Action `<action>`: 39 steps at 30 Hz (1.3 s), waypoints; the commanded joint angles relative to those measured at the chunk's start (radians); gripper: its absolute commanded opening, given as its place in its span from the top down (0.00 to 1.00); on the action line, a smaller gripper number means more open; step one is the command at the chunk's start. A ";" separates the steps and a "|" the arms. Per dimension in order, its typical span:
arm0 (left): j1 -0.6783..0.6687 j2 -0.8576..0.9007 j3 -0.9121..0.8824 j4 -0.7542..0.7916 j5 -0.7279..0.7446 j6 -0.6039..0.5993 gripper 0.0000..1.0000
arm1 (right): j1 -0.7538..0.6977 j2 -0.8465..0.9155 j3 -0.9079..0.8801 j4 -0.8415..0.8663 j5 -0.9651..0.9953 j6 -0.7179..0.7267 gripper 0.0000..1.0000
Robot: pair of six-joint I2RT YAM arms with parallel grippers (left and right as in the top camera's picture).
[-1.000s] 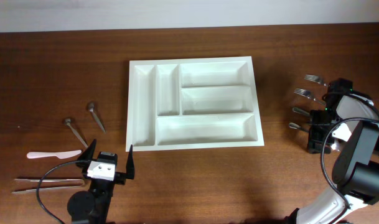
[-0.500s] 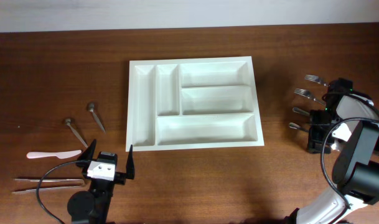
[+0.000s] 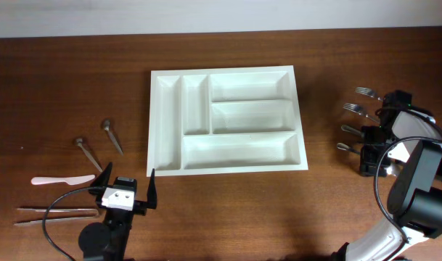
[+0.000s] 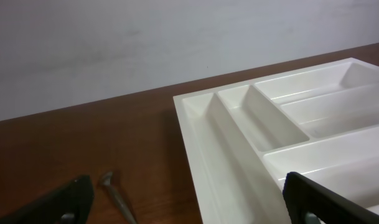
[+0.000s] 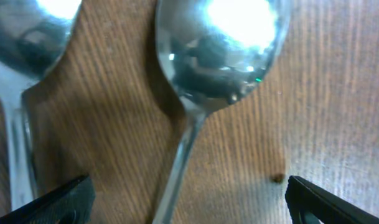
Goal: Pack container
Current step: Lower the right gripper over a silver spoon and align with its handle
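The container (image 3: 239, 148), a large white tray with five empty compartments, lies mid-table; its far left corner fills the right of the left wrist view (image 4: 313, 106). My left gripper (image 3: 128, 181) stands open just in front of the tray's front left corner, nothing between its fingers (image 4: 188, 199). My right gripper (image 3: 367, 151) hangs open low over the cutlery at the far right. In the right wrist view a shiny spoon (image 5: 220, 56) lies on the wood, its handle running down between my open fingers (image 5: 186, 199). A second spoon (image 5: 21, 37) lies beside it.
Two forks (image 3: 366, 92) (image 3: 353, 109) and two spoon bowls (image 3: 348, 129) (image 3: 342, 146) lie at the right. On the left lie two small dark spoons (image 3: 112, 135) (image 3: 88, 152), a pale pink knife (image 3: 61, 180) and thin sticks (image 3: 54, 214). One small spoon (image 4: 117, 193) shows between my left fingers.
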 commanded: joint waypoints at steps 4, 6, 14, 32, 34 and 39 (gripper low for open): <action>0.006 -0.009 -0.010 0.003 -0.003 0.009 0.01 | -0.006 0.038 -0.044 0.005 -0.024 -0.027 0.01; 0.006 -0.009 -0.010 0.003 -0.003 0.009 0.01 | -0.006 0.038 -0.045 0.005 -0.024 -0.027 0.01; 0.006 -0.009 -0.010 0.003 -0.003 0.009 0.01 | -0.006 0.038 -0.046 -0.007 -0.041 -0.026 0.16; 0.006 -0.009 -0.010 0.003 -0.003 0.009 0.01 | -0.006 0.038 -0.048 -0.023 -0.040 -0.026 0.57; 0.006 -0.009 -0.010 0.003 -0.003 0.009 0.01 | -0.006 0.038 -0.048 -0.023 -0.040 -0.026 0.61; 0.006 -0.009 -0.010 0.003 -0.003 0.009 0.01 | -0.006 0.038 -0.048 -0.025 -0.037 -0.026 0.72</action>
